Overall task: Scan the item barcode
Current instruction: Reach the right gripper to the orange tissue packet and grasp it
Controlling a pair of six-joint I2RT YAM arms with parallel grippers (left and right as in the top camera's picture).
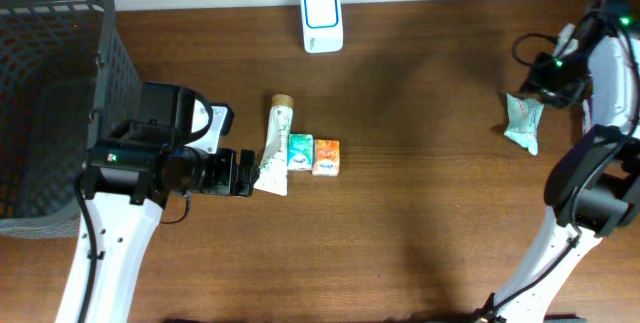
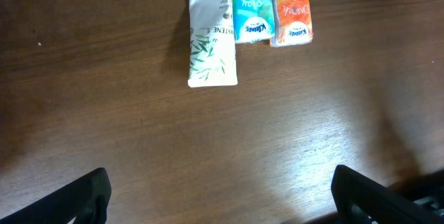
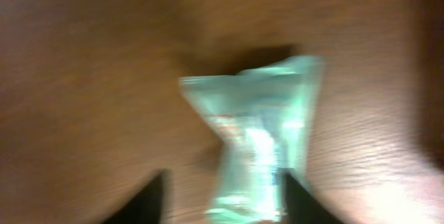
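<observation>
1. Left wrist view, nearest first: the left gripper (image 2: pixel 222 193) has its two fingers spread wide with nothing between them, only bare table (image 2: pixel 208 141) beneath.
2. Just past them lies a white tube (image 2: pixel 211 37). A teal tissue pack (image 2: pixel 251 10) sits against its side, with an orange tissue pack (image 2: pixel 291 16) just beside that. This row lies in front of the scanner (image 1: pixel 322 19), on the arms' side of it.
3. Right wrist view (badly blurred): a pale green packet (image 3: pixel 260 127) sits between the fingers of the right gripper (image 3: pixel 223 196). I cannot tell whether they pinch it or stand just clear of it.
4. Overhead, that packet is well off to the right of the scanner, on or just above the table, and nowhere near the scanner's face. I take it to be the item to scan.
5. Farthest back, the scanner stands alone by the table's rear edge.
6. Risks, as I judge them:
   - If the packet is loose in the fingers, it may slip or flop and hide its barcode.
   - A soft, crinkled wrapper may show the code bent, so it fails to read.
   - On the way across, the right arm could sweep too low and clip the row in front of the scanner.
</observation>
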